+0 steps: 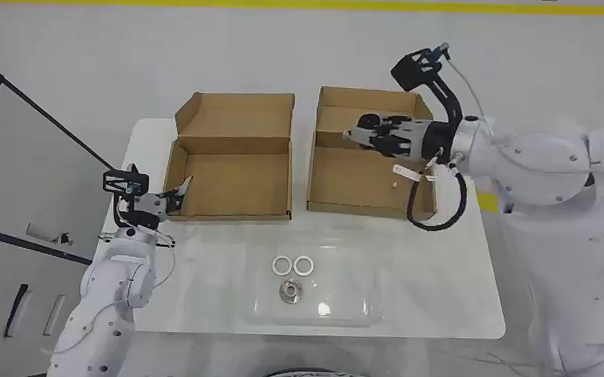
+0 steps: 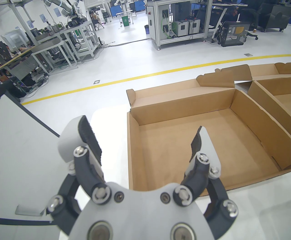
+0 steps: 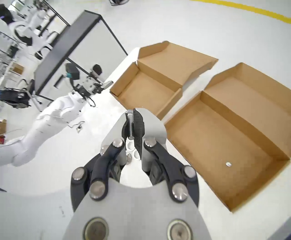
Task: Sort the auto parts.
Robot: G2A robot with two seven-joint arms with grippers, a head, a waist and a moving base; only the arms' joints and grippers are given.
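Holding a small threaded bolt point(image 3: 130, 127) is my right pincer point(image 3: 134, 123). Its jaws are nearly together, clenched on the shank, which lies lengthwise between the pads with the thread showing along one side. I judge the bolt light, hard and stiff, with nothing in it to crush. The ridged thread should bite into the rubber pads, though a round shank can roll or pivot if the squeeze slackens (so I would hold the pressure even until it is low over cardboard). Seen from above, this pincer hangs over the far part of the right box point(image 1: 352, 180), whose floor carries one small silvery disc point(image 3: 228, 163), apart from the walls.

My left pincer point(image 2: 142, 123) is released, jaws spread wide with nothing between them, just beside the outer near corner of the left box point(image 1: 237, 181).

On the tabletop point(image 1: 449, 284), in front of the boxes, a clear tray point(image 1: 358, 301) carries two white rings point(image 1: 281, 257) side by side and, just beside them, a round metal part point(image 1: 291, 291). The rings look light and smooth, likely slippery, so I would pinch one across its band. The metal part should be heavier (my guess from its shine) and is best taken across its outer edge.
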